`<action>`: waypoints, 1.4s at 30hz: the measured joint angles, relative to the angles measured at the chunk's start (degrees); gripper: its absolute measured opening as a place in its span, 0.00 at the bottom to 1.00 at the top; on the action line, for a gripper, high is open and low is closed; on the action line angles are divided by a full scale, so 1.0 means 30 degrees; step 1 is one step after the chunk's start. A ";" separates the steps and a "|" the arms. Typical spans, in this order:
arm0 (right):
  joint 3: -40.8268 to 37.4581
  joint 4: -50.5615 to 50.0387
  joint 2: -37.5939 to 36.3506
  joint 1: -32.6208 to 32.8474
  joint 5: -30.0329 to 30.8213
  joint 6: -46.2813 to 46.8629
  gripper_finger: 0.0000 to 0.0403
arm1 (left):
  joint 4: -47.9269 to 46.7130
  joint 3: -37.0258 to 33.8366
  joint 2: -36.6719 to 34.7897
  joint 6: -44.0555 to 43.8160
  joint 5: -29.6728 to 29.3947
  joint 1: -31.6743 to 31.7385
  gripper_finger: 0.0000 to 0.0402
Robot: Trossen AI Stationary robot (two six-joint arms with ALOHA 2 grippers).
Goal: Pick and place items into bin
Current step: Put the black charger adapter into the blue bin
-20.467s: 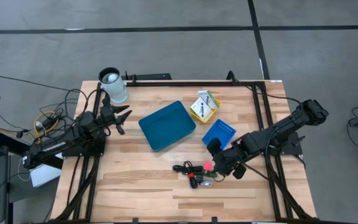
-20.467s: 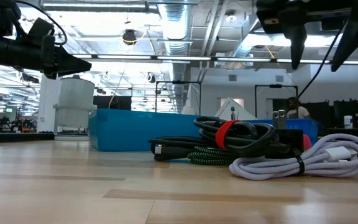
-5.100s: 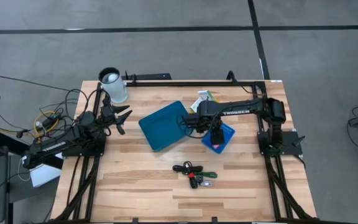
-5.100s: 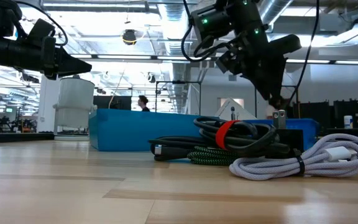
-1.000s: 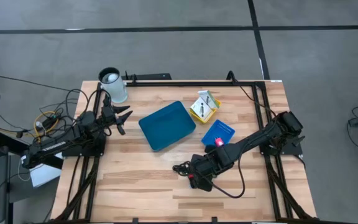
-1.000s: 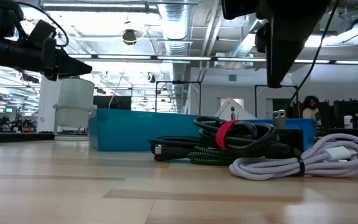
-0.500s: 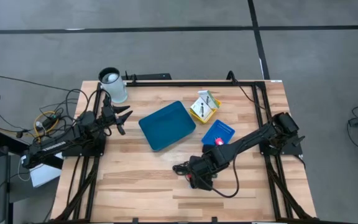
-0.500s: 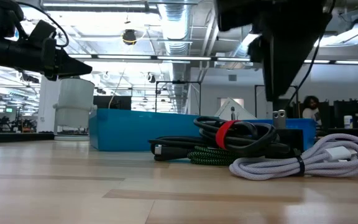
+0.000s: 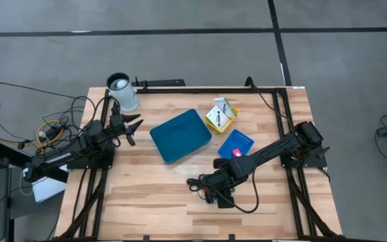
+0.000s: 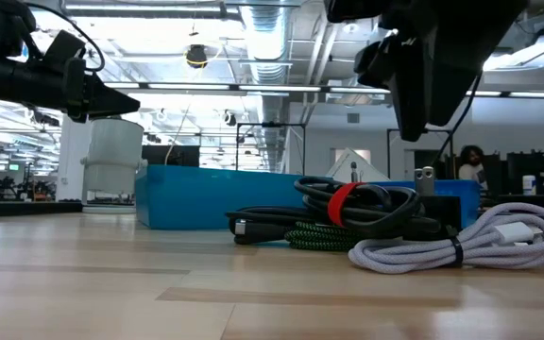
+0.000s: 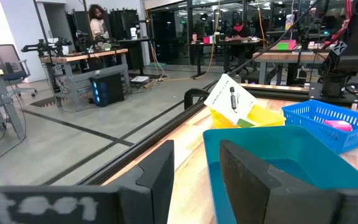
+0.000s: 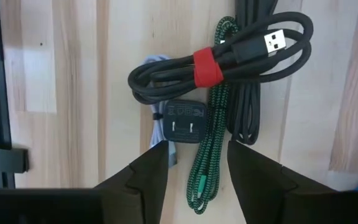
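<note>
From overhead, I had the right gripper (image 9: 215, 193) hanging over the cable pile (image 9: 210, 190) at about six o'clock on the bench (image 9: 146, 195), well apart from the teal bin (image 9: 180, 136) near the centre. A pink-red piece (image 9: 236, 153) already lay in the small blue basket (image 9: 236, 144) at three o'clock of the bin, and the white packet (image 9: 218, 113) sat in a yellow tray at one o'clock. The left gripper (image 9: 130, 128) waited at nine o'clock, clear of the work.

At bench level, the black cable with its red band (image 10: 340, 203), the green braided cable (image 10: 314, 238) and the white cable (image 10: 461, 242) lay bundled on the bench, untouched, the right arm hanging above them.

My left wrist showed its jaws spread and empty, facing the bin (image 11: 278, 155).

My right wrist showed spread jaws straddling the black plug (image 12: 183, 116) from above, nothing pinched; I judged that lined up for a straight descent.
</note>
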 joint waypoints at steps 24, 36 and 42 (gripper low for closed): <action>-0.0092 -0.0095 0.0804 -0.0165 0.0099 0.1032 0.48 | 0.0000 0.0000 0.0000 0.0000 -0.0022 -0.0003 0.30; 0.0925 -0.0401 0.1869 0.0044 0.0055 0.0998 0.51 | 0.0062 -0.0007 0.0249 0.0000 -0.0051 0.0004 0.30; 0.0925 -0.0426 0.1865 0.0058 0.0040 0.0988 0.53 | 0.0080 -0.0007 0.0291 -0.0001 -0.0051 0.0003 0.30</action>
